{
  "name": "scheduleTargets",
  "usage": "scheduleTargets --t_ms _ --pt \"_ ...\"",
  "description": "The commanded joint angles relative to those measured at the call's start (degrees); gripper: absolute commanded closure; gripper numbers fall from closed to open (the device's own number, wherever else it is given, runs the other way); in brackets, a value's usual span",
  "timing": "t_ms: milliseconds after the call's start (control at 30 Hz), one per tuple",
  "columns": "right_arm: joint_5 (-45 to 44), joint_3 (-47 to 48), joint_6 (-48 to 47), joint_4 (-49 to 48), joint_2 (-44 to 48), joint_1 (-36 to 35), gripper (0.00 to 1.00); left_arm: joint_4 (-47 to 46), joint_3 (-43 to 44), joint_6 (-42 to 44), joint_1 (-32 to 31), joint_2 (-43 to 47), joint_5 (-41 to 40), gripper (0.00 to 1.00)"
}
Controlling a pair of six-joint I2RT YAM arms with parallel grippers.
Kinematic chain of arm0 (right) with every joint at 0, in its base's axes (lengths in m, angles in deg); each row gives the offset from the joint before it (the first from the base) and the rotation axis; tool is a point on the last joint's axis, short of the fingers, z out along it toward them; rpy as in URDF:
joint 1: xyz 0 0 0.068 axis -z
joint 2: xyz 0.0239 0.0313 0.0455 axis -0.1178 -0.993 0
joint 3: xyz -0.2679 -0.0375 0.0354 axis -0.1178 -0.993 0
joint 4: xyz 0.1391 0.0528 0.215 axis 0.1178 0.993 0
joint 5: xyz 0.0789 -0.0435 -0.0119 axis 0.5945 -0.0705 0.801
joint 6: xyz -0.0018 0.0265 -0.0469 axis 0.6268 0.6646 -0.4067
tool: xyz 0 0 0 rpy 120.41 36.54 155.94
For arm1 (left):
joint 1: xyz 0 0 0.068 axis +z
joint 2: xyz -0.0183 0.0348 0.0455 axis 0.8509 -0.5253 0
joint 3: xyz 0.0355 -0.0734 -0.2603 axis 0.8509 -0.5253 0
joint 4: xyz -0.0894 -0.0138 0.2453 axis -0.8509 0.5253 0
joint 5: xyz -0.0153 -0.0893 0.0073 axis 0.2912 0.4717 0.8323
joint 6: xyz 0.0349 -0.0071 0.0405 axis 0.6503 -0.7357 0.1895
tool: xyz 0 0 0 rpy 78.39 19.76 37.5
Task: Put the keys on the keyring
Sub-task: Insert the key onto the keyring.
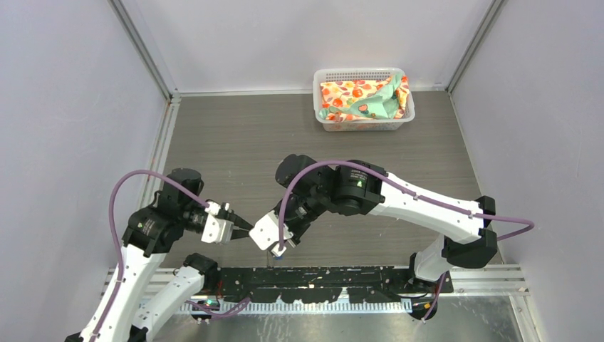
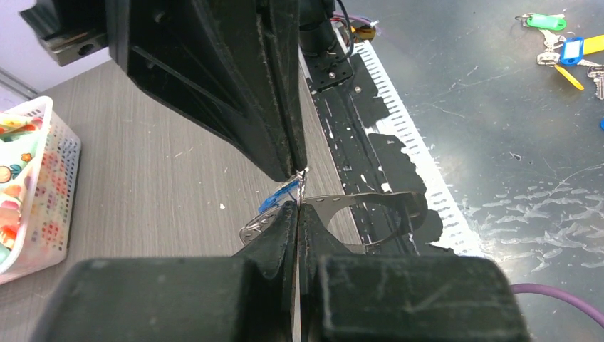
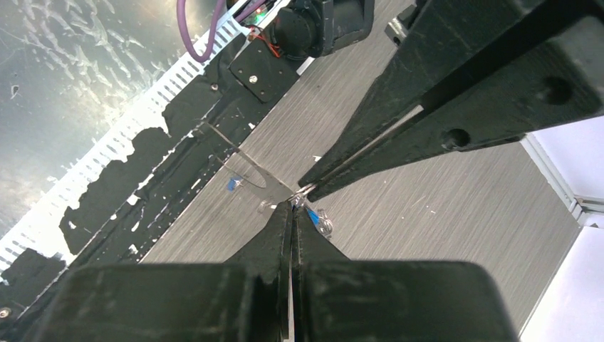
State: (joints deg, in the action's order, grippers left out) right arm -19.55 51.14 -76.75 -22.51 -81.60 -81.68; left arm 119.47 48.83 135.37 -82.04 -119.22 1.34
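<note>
keyring (image 2: 356,199): thin silvery loop, raised, tilted | key (image 2: 279,196): blue head, just beside the loop's end

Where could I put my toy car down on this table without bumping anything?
Bare tabletop left of the white basket, and between the basket and the arms. Crowded at the front edge: the left gripper and right gripper meet, shut, at the keyring and a blue key.
</note>
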Motion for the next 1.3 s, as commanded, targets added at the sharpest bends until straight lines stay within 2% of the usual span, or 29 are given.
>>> scheduleTargets --t_ms 0,433,767,1033,1267 --pt "-0.91 0.79 0.52 -4.74 0.3 -0.41 0.99 -1.83 -0.32 0.71 -0.53 0.9 0.81 1.0" --pt "-1.41 -0.23 1.91 -7.85 0.53 -0.33 0.99 -1.82 -0.56 0.78 -1.22 1.3 0.45 1.0" --pt "-4.13 -2.17 6.63 -12.79 0.34 -0.88 0.99 -1.74 -0.59 0.59 -1.32 0.98 -0.5 1.0" --pt "-9.24 -5.0 11.79 -17.51 0.95 -1.86 0.99 -13.28 -4.08 -10.06 -1.32 3.77 -2.33 1.0" --pt "-10.92 -9.14 17.76 -25.02 1.74 -2.23 0.99 -15.13 -4.93 -11.42 -1.32 4.8 -1.97 1.0"
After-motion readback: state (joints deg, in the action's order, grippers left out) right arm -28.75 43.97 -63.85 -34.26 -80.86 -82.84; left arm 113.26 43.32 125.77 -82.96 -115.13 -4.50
